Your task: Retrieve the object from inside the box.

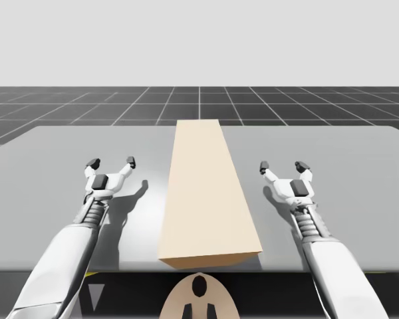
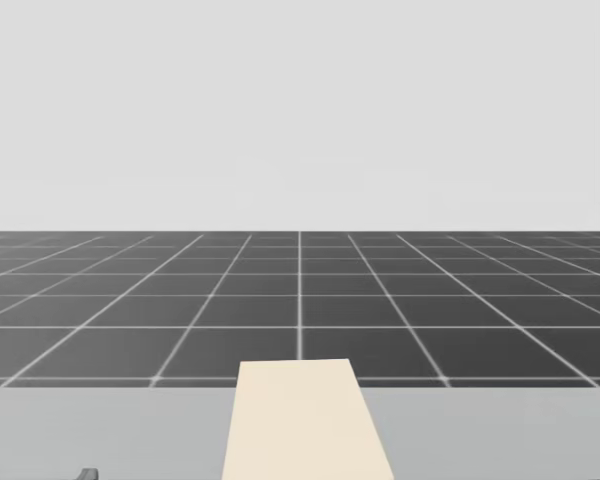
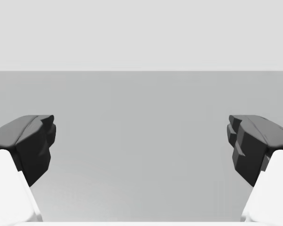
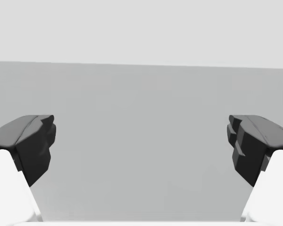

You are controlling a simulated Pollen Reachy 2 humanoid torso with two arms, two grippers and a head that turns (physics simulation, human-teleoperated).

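Long tan box (image 1: 206, 193): plain matte slab, flat unbroken top, crisp edges. Lying lengthwise down middle of smooth grey table (image 1: 66, 146), near end at near edge (what's inside: cannot tell). Left gripper (image 1: 111, 163) over table left of box, well apart from it, spread wide, holding nothing. Dark blocky fingertips (image 3: 35, 141) on white fingers. Right gripper (image 1: 284, 166) right of box, likewise wide, nothing in it. Dark gridded floor (image 1: 53, 106) beyond far edge.
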